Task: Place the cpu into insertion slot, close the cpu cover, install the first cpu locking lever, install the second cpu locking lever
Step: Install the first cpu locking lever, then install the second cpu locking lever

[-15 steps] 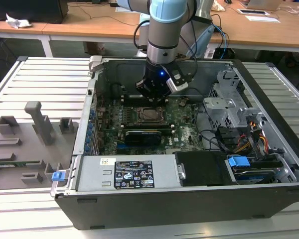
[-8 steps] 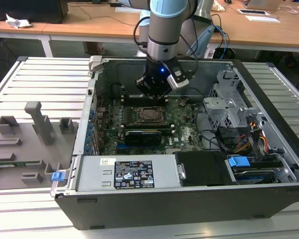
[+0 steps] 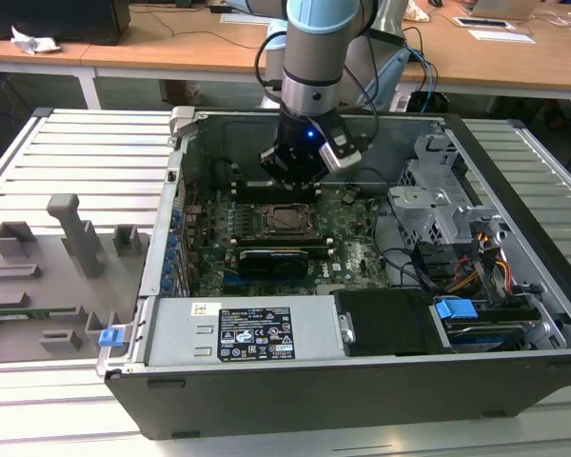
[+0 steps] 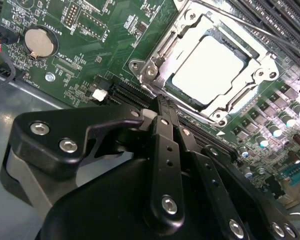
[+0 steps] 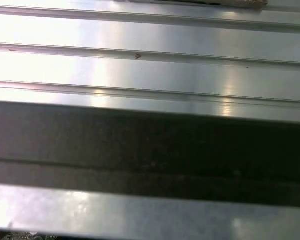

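In the second wrist view the pale silvery cpu [image 4: 207, 65] lies flat in the insertion slot [image 4: 140, 67] on the green motherboard. The cpu cover [image 4: 257, 62] lies down over it, its window framing the chip. A thin metal rod [image 4: 240, 22] runs slantwise past one side of the socket. My gripper [image 4: 161, 104] hovers just beside the socket, its black fingers pressed together with nothing between them. In the exterior view my gripper [image 3: 291, 176] hangs inside the open computer case, just behind the socket with the cpu [image 3: 287, 218].
A coin battery [image 4: 39, 41] and black card slots [image 4: 127, 92] sit near the socket. The case holds a power supply [image 3: 238, 333], a drive cage [image 3: 438, 195] and loose cables [image 3: 476, 276]. A grey fixture tray [image 3: 48, 267] lies at the exterior view's left. The ribbed metal table [image 5: 150, 65] runs alongside the case wall [image 5: 150, 150].
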Tool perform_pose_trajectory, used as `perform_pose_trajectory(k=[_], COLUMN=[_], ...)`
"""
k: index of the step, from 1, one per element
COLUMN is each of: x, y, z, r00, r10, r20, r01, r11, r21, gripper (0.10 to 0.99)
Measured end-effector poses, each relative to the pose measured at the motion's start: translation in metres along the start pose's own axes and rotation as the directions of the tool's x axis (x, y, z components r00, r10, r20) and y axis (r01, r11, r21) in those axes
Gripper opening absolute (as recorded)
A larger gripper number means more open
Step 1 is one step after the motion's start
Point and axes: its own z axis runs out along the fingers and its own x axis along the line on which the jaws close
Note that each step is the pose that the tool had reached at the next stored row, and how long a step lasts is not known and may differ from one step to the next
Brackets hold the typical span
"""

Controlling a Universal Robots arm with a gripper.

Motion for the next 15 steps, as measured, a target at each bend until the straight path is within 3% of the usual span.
perform_pose_trajectory(k=[15], x=[0.0003], y=[-0.0050], z=[-0.0002], r00=[1.0000], r10=[0.000], r20=[0.0000], r01=[0.000], r11=[1.0000], r21=[0.000], gripper=[0.106])
